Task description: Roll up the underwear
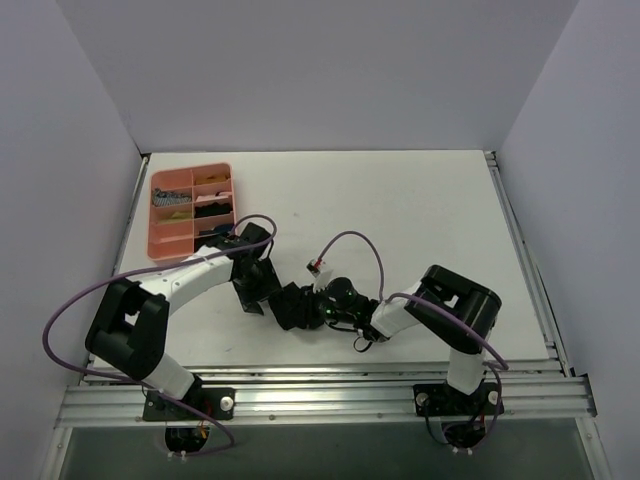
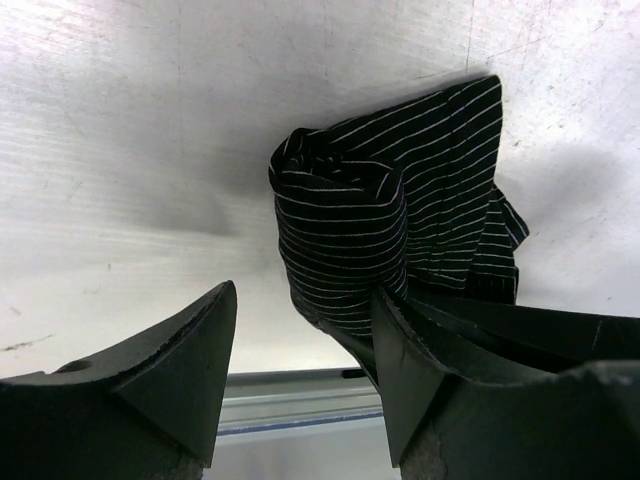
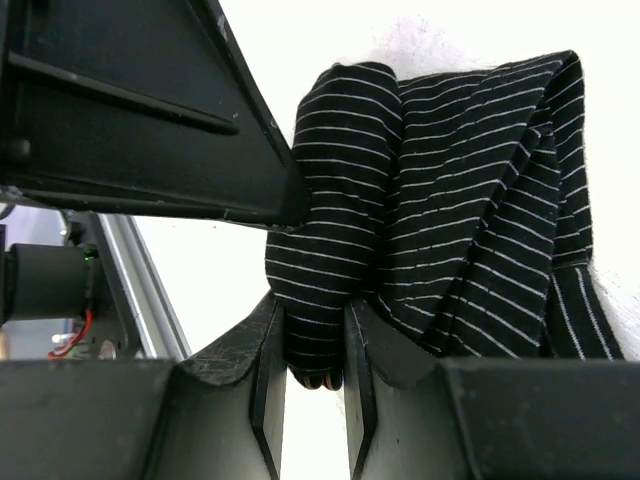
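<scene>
Right wrist: right fingers [image 3: 262, 375] nearly closed, pinching the underwear [image 3: 450, 200].

We see a pink tray [image 1: 170, 243] at the far left of the white table [image 1: 420, 210], split into small compartments. Several hold little items, some dark, some grey or yellowish, too small to name. Plain pale walls [image 1: 320, 70] surround the table, and a metal rail [image 1: 330, 395] runs along its near edge.
</scene>
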